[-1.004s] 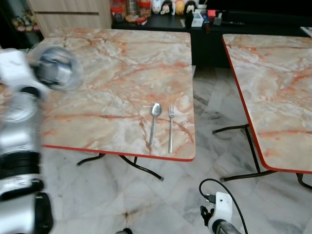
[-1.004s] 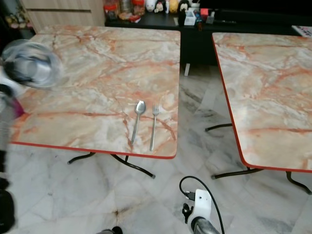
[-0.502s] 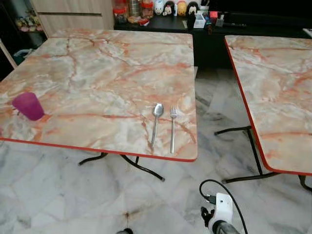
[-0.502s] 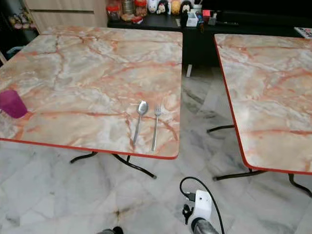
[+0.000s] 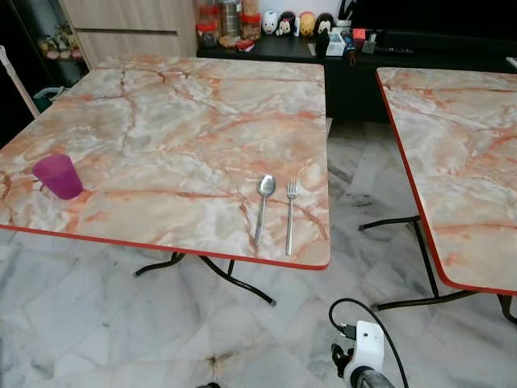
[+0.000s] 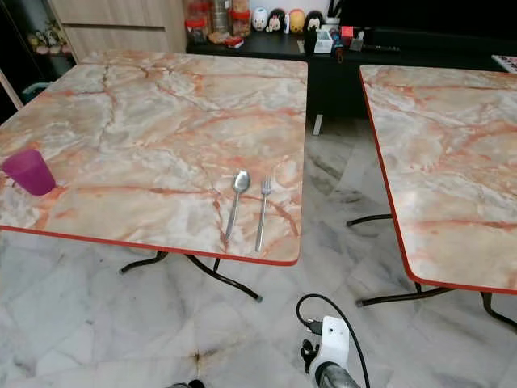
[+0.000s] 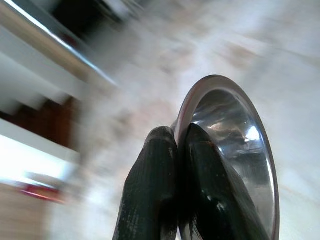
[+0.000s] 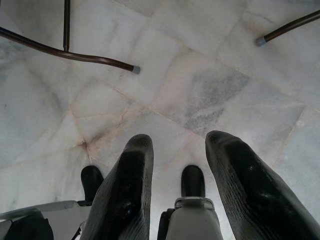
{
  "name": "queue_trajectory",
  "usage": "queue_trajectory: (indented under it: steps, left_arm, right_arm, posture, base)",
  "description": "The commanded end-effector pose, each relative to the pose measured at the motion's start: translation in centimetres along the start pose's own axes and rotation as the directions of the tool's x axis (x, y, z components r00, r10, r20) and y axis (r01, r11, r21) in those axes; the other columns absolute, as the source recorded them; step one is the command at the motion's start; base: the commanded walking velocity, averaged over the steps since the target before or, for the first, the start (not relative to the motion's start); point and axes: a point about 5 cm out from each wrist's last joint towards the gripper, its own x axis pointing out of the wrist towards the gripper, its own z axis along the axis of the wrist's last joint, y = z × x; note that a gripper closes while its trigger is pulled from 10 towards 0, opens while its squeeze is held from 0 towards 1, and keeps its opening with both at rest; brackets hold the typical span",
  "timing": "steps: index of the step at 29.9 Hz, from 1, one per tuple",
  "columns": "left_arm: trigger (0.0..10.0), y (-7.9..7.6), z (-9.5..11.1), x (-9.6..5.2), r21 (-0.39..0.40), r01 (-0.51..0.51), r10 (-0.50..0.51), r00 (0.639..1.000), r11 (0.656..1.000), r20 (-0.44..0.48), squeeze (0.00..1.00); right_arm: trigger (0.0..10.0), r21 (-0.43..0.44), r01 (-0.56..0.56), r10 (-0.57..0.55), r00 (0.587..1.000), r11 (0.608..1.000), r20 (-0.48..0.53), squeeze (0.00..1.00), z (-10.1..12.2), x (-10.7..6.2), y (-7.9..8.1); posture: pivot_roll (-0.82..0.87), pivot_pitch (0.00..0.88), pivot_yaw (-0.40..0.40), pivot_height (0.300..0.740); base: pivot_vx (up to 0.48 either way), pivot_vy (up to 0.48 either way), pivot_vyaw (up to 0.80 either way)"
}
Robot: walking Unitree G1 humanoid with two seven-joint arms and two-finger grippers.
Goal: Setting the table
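Round shiny steel bowl (image 7: 232, 155): left end effector (image 7: 175, 200) is clamping it by the rim, one black finger inside the wall, the other outside, fingers nearly together with only the thin metal between them. The left wrist view is blurring behind the bowl; a pale marbled area is showing there, too smeared to say what it is.

On the near marble-patterned surface with the red edge (image 5: 186, 121), a steel spoon (image 5: 263, 204) and a steel fork (image 5: 289, 212) are lying side by side, just apart, handles pointing at the front edge, close to its right corner. A small purple plastic cup (image 5: 58, 176) is standing upright near the left front edge, well apart from the cutlery. A second marble surface (image 5: 452, 153) is standing to the right, across a strip of pale tiled floor (image 5: 121, 323).

Right end effector (image 8: 182, 200): hanging idle, fingers apart, holding nothing, pointing down at the floor.

Risks, as judged:
- The pinch is taking only the rim of smooth metal; the bowl could be swinging or slipping out during a fast move, dropping to the tiles.
- Spoon and fork are sitting close to the front edge; a bowl coming in low could be knocking them off.
- Setting down tilted on the rim, the bowl could be rocking or sliding on polished marble.
- The cup is light; a passing left arm could be tipping it.
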Motion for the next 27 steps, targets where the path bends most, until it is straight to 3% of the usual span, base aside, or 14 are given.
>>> queue_trajectory:
  steps: [1, 3, 4, 5, 6, 7, 8, 10, 13, 17, 19, 20, 26, 27]
  left_arm:
    - [10.0, -1.3, -0.9, -0.6, -0.026, 0.095, -0.096, 0.995, 0.995, -0.026, 0.0]
    - [10.0, -4.0, -1.9, -2.2, -0.03, 0.249, -0.251, 0.966, 0.968, -0.056, 0.0]
    - [10.0, -4.0, -1.9, -2.2, -0.03, 0.249, -0.251, 0.966, 0.968, -0.056, 0.0]
    - [10.0, -7.0, -2.5, -4.2, -0.061, 0.421, -0.425, 0.902, 0.905, -0.072, 0.0]
    - [10.0, -7.0, -2.5, -4.2, -0.061, 0.421, -0.425, 0.902, 0.905, -0.072, 0.0]
    - [10.0, -8.0, -2.7, -4.9, -0.072, 0.475, -0.479, 0.875, 0.877, -0.073, 0.0]
    - [10.0, -10.7, -3.0, -7.2, -0.045, 0.629, -0.63, 0.773, 0.776, -0.075, 0.0]
    - [10.0, -12.1, -3.3, -8.6, -0.056, 0.69, -0.692, 0.716, 0.722, -0.091, 0.0]
    - [10.0, -12.9, -3.6, -9.6, -0.096, 0.712, -0.718, 0.687, 0.696, -0.109, 0.0]
    - [10.0, -14.6, -4.3, -11.8, -0.139, 0.774, -0.786, 0.601, 0.618, -0.145, 0.0]
    - [10.0, -14.8, -4.5, -12.1, -0.135, 0.783, -0.794, 0.589, 0.607, -0.152, 0.0]
    - [10.0, -15.1, -4.7, -12.6, -0.171, 0.782, -0.8, 0.578, 0.599, -0.161, 0.0]
    - [10.0, -15.3, -4.8, -12.9, -0.19, 0.788, -0.81, 0.565, 0.586, -0.159, 0.0]
    - [10.0, -15.3, -4.8, -12.8, -0.241, 0.766, -0.803, 0.575, 0.596, -0.161, 0.0]
  right_arm:
    - [10.0, -0.021, 0.004, -0.005, 1.0, 1.0, -0.018, 0.0, -0.5, -0.1, -0.2]
    - [10.0, -0.017, 0.004, -0.005, 1.0, 1.0, -0.016, 0.0, -0.5, -0.1, -0.3]
    - [10.0, -0.017, 0.004, -0.005, 1.0, 1.0, -0.016, 0.0, -0.5, -0.1, -0.3]
    - [10.0, -0.015, 0.004, -0.004, 1.0, 1.0, -0.016, 0.0, -0.4, -0.1, -0.3]
    - [10.0, -0.015, 0.004, -0.004, 1.0, 1.0, -0.016, 0.0, -0.4, -0.1, -0.3]
    - [10.0, -0.016, 0.003, -0.003, 1.0, 1.0, -0.016, 0.0, -0.4, -0.1, -0.4]
    - [10.0, -0.021, -0.004, 0.003, 1.0, 1.0, -0.014, 0.0, -0.3, -0.1, -0.3]
    - [10.0, -0.019, -0.009, 0.009, 1.0, 1.0, -0.011, 0.0, -0.2, -0.1, -0.2]
    - [10.0, -0.015, -0.012, 0.012, 1.0, 1.0, -0.008, 0.0, -0.1, 0.0, -0.1]
    - [10.0, -0.006, -0.01, 0.01, 1.0, 1.0, -0.008, 0.0, -0.2, 0.0, -0.1]
    - [10.0, -0.003, -0.01, 0.01, 1.0, 1.0, -0.008, 0.0, -0.2, -0.1, -0.1]
    - [10.0, 0.006, -0.003, 0.003, 1.0, 1.0, -0.008, 0.0, -0.4, -0.1, -0.4]
    - [10.0, 0.013, 0.003, -0.003, 1.0, 1.0, -0.007, 0.0, -0.5, -0.2, -0.6]
    - [10.0, 0.014, 0.007, -0.007, 1.0, 1.0, -0.008, 0.0, -0.5, -0.2, -0.8]
  posture:
    - [0.09, 0.078, 0.026, 0.74]
    - [0.09, 0.08, 0.022, 0.74]
    - [0.09, 0.08, 0.022, 0.74]
    - [0.09, 0.081, 0.017, 0.74]
    - [0.09, 0.081, 0.017, 0.74]
    - [0.09, 0.081, 0.017, 0.74]
    - [0.09, 0.084, 0.011, 0.74]
    - [0.09, 0.092, 0.012, 0.74]
    - [0.09, 0.098, 0.012, 0.74]
    - [0.08, 0.112, 0.008, 0.74]
    - [0.08, 0.112, 0.008, 0.74]
    - [0.06, 0.118, 0.01, 0.74]
    - [0.06, 0.119, 0.008, 0.74]
    - [0.06, 0.128, 0.0, 0.74]
  base:
    - [0.0, 0.0, 0.0]
    - [0.0, 0.0, 0.0]
    - [0.0, 0.0, 0.0]
    - [0.0, 0.0, 0.0]
    - [0.0, 0.0, 0.0]
    - [0.0, 0.0, 0.0]
    - [0.0, 0.0, 0.0]
    - [0.0, 0.0, 0.0]
    - [0.0, 0.0, 0.0]
    - [0.0, 0.0, 0.0]
    - [0.0, 0.0, 0.0]
    - [0.0, 0.0, 0.0]
    - [0.0, 0.0, 0.0]
    - [0.0, 0.0, 0.0]
